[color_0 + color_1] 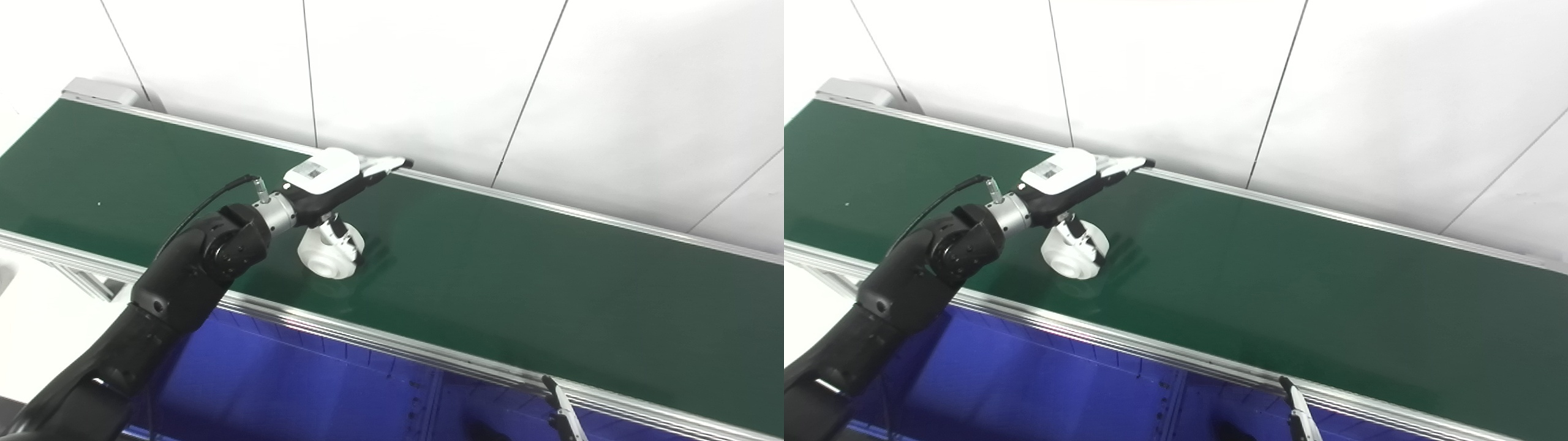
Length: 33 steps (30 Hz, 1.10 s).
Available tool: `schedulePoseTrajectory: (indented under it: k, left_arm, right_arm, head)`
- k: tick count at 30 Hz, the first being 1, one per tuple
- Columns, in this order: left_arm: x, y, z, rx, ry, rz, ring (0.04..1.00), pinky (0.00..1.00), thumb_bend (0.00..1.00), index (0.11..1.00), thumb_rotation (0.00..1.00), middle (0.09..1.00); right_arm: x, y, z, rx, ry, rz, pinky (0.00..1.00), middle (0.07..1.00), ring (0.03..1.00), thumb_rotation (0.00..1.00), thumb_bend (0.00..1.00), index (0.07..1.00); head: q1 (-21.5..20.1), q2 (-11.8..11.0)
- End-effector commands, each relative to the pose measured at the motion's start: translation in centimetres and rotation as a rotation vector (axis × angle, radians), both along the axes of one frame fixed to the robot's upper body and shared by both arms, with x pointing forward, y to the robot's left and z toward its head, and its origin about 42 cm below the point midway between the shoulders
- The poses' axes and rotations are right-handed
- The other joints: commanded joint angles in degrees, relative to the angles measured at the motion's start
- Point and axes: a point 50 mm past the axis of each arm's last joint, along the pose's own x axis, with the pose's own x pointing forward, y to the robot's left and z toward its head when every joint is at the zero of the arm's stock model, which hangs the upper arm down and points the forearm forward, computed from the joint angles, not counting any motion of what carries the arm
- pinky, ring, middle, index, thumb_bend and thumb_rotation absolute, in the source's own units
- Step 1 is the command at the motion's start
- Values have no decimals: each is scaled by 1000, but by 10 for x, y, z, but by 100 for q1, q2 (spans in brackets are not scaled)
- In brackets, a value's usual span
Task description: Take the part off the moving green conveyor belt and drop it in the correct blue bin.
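One white part, round and stepped like a flanged hub, tilted on the green conveyor belt, nearer the belt's front rail than the back one, left of the belt's middle as seen. Faint reflection of it on the belt surface just below. One left hand directly over the part, white back plate uppermost with a small square label on it. Fingers stretched out straight toward the far rail, well above the part and not wrapped around it; thumb angled down and lying against the part's upper face. So: hand spread wide, only the thumb in contact, no closed hold. Whether the part is raised off the belt or resting on its lower edge: cannot tell. One black forearm behind the hand, silver wrist collar, one black cable looping from the wrist back along the arm, entering from the bottom left. Of the right hand, only a thin dark-and-white tip showing at the bottom edge, just in front of the near rail; how it is set cannot be told. Two aluminium rails bordering the belt, one near, one far. Below the near rail, blue bins: one divider wall visible between two compartments, contents not discernible. Behind the belt, a white panelled wall with thin dark seams. One grey end housing at the belt's far left corner.
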Motion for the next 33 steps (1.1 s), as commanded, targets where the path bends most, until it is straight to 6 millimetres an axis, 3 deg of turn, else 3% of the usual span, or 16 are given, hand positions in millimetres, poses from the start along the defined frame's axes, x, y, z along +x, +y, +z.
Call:
schedulePoseTrajectory:
  k: [1,10,13,14,16,18,19,21,24,33]
  left_arm:
    - [14,4,27,24,-27,-4,914,903,998,953,109,949]
    - [8,9,17,99,151,9,930,913,1000,969,223,955]
    - [3,9,10,122,238,35,917,855,1000,969,142,959]
    - [2,7,8,128,257,41,890,811,979,951,61,941]
    - [-1,4,3,130,248,48,841,759,915,897,25,888]
    - [-4,2,0,111,214,56,739,665,820,789,5,781]
    - [-5,1,-2,98,198,60,632,581,672,664,2,627]
    - [-9,-2,-9,45,148,74,476,462,545,577,0,510]
    - [-13,-4,-15,-30,112,74,400,423,501,543,0,487]
    - [-17,-6,-21,-212,-64,63,402,420,497,525,0,501]
  right_arm:
    - [-1,0,9,4,-55,9,825,966,926,876,644,975]
    - [0,1,9,9,-56,8,822,969,924,864,629,978]
    - [-1,1,10,10,-56,9,828,974,930,882,634,981]
    - [0,1,10,14,-57,7,818,970,921,868,635,977]
    - [0,2,9,20,-55,5,818,970,921,868,637,978]
    - [0,2,9,23,-59,6,823,970,925,858,632,978]
    - [0,2,10,24,-63,5,819,966,922,850,624,975]
    - [0,2,10,22,-60,6,820,967,922,852,622,976]
    - [0,2,9,25,-59,6,827,971,926,863,628,981]
    - [2,3,8,42,-66,4,829,970,929,863,621,978]
  head:
    - [8,4]
    - [8,26]
    - [31,38]
    - [23,36]
    - [20,47]
    - [25,48]
    - [25,48]
    - [21,54]
    - [32,66]
    - [39,93]
